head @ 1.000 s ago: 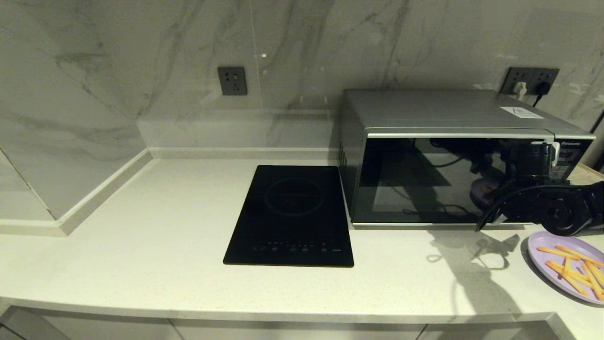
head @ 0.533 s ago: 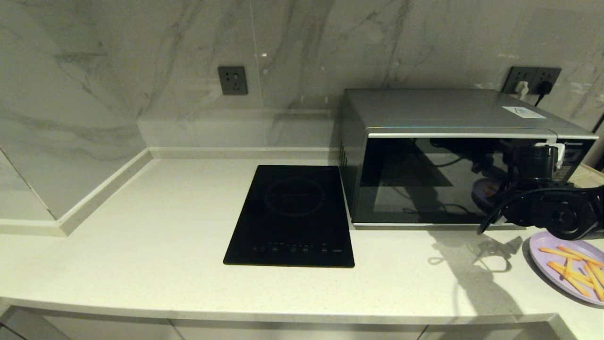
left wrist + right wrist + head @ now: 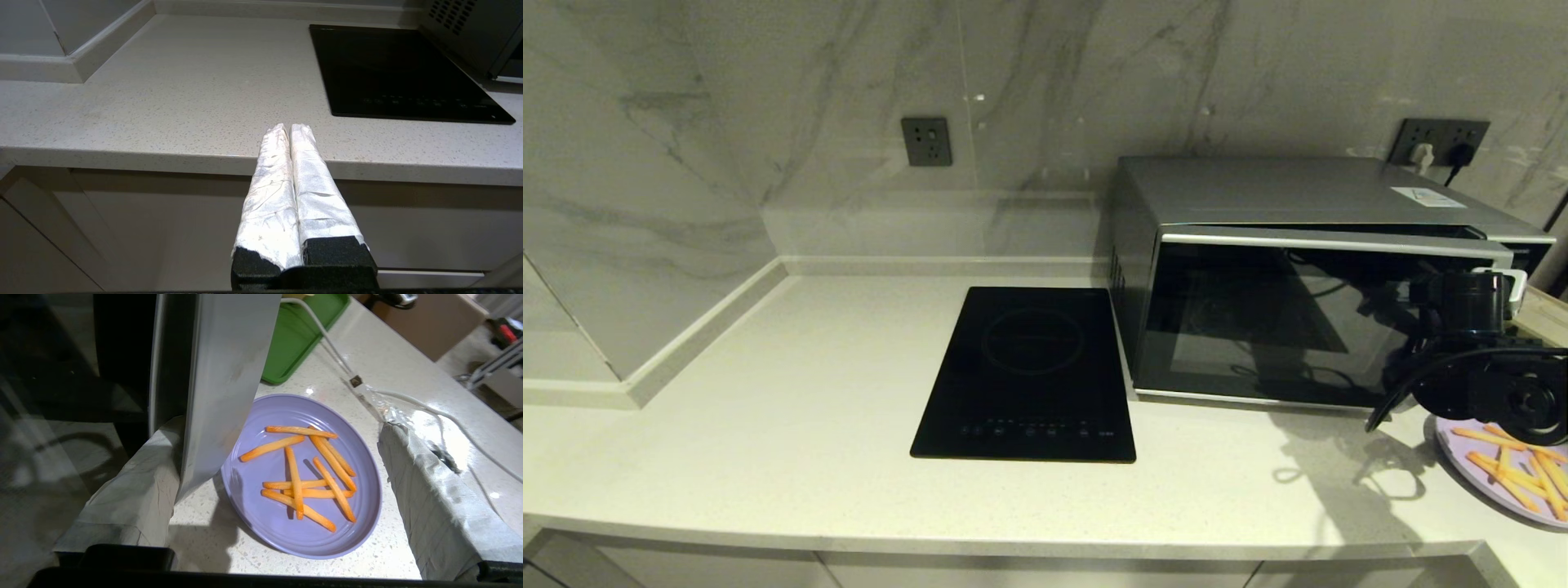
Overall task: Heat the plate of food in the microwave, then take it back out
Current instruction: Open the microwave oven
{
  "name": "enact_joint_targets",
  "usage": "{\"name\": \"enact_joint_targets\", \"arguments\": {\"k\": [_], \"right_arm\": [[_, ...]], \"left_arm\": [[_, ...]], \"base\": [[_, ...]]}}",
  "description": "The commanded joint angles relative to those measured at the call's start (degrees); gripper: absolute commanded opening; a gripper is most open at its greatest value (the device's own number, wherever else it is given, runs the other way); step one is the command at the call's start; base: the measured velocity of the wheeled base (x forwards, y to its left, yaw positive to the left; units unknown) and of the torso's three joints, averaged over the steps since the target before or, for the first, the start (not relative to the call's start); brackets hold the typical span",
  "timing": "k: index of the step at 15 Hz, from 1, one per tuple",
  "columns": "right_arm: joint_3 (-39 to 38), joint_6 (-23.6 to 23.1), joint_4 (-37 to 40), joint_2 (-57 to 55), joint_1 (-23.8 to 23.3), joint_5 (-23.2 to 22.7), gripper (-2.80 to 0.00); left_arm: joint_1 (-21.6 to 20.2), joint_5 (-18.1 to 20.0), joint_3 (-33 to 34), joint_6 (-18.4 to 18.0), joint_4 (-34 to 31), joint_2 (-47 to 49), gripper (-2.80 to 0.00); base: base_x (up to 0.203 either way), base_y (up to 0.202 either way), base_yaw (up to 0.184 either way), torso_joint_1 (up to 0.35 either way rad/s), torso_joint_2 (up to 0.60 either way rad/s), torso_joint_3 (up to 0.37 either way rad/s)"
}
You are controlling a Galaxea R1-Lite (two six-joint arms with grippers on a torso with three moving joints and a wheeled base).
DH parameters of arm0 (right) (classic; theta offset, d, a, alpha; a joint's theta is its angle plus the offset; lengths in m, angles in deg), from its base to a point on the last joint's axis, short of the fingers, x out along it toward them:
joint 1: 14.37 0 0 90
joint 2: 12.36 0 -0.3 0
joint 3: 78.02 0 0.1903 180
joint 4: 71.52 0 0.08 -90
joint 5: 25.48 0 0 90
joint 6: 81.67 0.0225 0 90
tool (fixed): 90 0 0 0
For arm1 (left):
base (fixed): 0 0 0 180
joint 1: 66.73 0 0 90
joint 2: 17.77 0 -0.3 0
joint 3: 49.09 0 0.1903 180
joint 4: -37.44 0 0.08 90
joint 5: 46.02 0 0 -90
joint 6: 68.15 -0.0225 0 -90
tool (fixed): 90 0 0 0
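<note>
The silver-grey microwave [image 3: 1282, 196] stands at the back right, its dark glass door [image 3: 1258, 327] ajar at the free right-hand edge. My right gripper [image 3: 1490, 286] is at that edge, open. In the right wrist view the gripper [image 3: 282, 428] has one taped finger [image 3: 135, 486] tucked behind the door's silver handle strip [image 3: 220, 375], the other finger [image 3: 433, 498] far apart from it. Below lies the lilac plate of food [image 3: 253, 514] with orange fries [image 3: 302, 482]; the plate [image 3: 1462, 445] is partly under the arm. My left gripper [image 3: 289, 130] is shut on nothing, above and in front of the counter's front edge.
A black glass cooktop [image 3: 1029, 367] lies left of the microwave. A green tray [image 3: 298, 339] and a white cable [image 3: 327, 339] sit on the counter beyond the plate. Wall sockets [image 3: 925, 140] are behind.
The microwave door has swung out from shut to slightly ajar. My right gripper has moved toward me and down with the door's edge, covering more of the plate.
</note>
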Motion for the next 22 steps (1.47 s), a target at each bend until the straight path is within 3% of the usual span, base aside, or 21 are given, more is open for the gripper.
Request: {"name": "enact_joint_targets", "arguments": {"k": [1, 5, 6, 9, 14, 19, 22], "right_arm": [[-1.45, -0.03, -0.21, 1.59, 1.88, -2.75, 0.00], [-3.48, -1.92, 1.82, 11.79, 8.44, -11.27, 0.00], [-3.74, -2.15, 5.58, 16.21, 10.50, -13.92, -2.80], [-0.55, -1.52, 27.09, 30.03, 15.24, -24.89, -2.80], [27.27, 8.91, 59.75, 34.34, 15.40, -43.32, -2.80], [49.62, 18.01, 70.86, 18.24, 5.81, -51.97, -2.80], [57.89, 22.09, 73.40, 11.16, 1.87, -57.48, -2.80]], "left_arm": [[-0.02, -0.02, 0.01, 0.03, 0.03, 0.00, -2.80], [-0.02, -0.02, 0.01, 0.03, 0.03, 0.00, -2.80], [-0.02, -0.02, 0.01, 0.03, 0.03, 0.00, -2.80], [-0.02, -0.02, 0.01, 0.03, 0.03, 0.00, -2.80], [-0.02, -0.02, 0.01, 0.03, 0.03, 0.00, -2.80], [-0.02, -0.02, 0.01, 0.03, 0.03, 0.00, -2.80], [-0.02, -0.02, 0.01, 0.03, 0.03, 0.00, -2.80]], "base": [[0.000, 0.000, 0.000, 0.000, 0.00, 0.000], [0.000, 0.000, 0.000, 0.000, 0.00, 0.000], [0.000, 0.000, 0.000, 0.000, 0.00, 0.000], [0.000, 0.000, 0.000, 0.000, 0.00, 0.000], [0.000, 0.000, 0.000, 0.000, 0.00, 0.000], [0.000, 0.000, 0.000, 0.000, 0.00, 0.000], [0.000, 0.000, 0.000, 0.000, 0.00, 0.000]]}}
